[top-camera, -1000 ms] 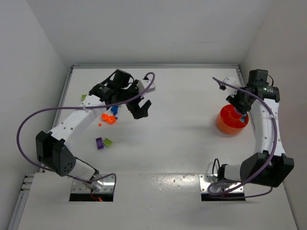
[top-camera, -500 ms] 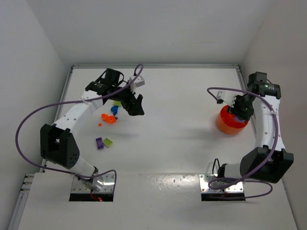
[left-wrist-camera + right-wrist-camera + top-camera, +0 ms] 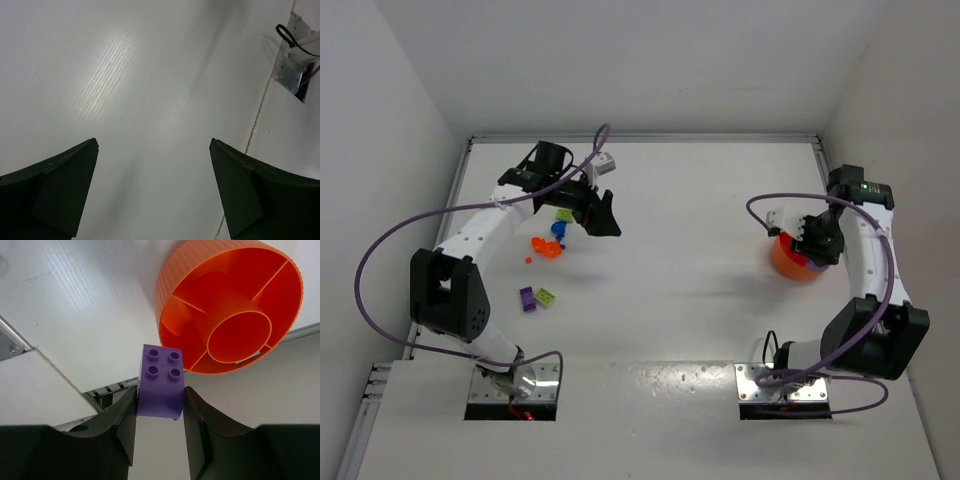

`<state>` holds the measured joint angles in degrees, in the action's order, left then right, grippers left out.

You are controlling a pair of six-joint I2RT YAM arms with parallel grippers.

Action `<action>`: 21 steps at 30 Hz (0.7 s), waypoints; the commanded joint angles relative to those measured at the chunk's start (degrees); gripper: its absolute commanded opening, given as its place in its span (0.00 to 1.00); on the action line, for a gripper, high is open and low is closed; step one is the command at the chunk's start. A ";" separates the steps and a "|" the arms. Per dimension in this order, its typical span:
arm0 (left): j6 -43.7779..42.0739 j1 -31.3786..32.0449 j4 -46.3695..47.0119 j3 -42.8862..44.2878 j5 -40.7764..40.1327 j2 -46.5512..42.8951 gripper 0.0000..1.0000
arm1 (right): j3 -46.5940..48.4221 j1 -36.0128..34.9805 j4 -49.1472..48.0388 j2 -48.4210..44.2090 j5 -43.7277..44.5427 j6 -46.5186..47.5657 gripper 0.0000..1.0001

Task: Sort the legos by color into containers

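Loose legos lie at the table's left: an orange one [image 3: 546, 247], a blue one [image 3: 558, 229], a lime one [image 3: 563, 214], and nearer me a purple one [image 3: 527, 298] beside another lime one [image 3: 546, 296]. My left gripper [image 3: 603, 215] hovers just right of that cluster. It is open, and in its wrist view [image 3: 153, 142] only bare table lies between the fingers. My right gripper [image 3: 160, 395] is shut on a purple four-stud lego [image 3: 160, 381] over the round orange divided container [image 3: 230, 305]. From above, that gripper [image 3: 813, 243] covers part of the container [image 3: 790, 262].
White walls close in the table at the back, left and right. Two metal mounting plates [image 3: 512, 390] [image 3: 782, 385] sit at the near edge, and one shows in the left wrist view [image 3: 295, 65]. Purple cables loop from both arms.
The left gripper has turned a little, still close to the lego cluster. The right wrist has swung down and turned over the container, still holding the purple lego.
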<state>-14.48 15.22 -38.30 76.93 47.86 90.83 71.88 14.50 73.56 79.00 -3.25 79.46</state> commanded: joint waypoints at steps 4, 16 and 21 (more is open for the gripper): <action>1.30 -0.90 2.71 0.68 2.33 0.49 1.00 | -2.88 0.26 -6.23 0.01 0.08 2.01 0.00; 1.82 -0.90 3.24 0.15 1.80 1.02 1.00 | -6.05 0.26 -11.68 1.77 2.54 2.63 0.00; 1.82 -0.90 3.24 -0.37 1.80 1.02 1.00 | -7.18 -0.26 -13.53 1.77 3.07 2.63 0.00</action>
<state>-12.78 15.00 -36.58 76.90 48.23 92.05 65.52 14.48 62.00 80.77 -0.60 81.01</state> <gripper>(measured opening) 0.997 0.380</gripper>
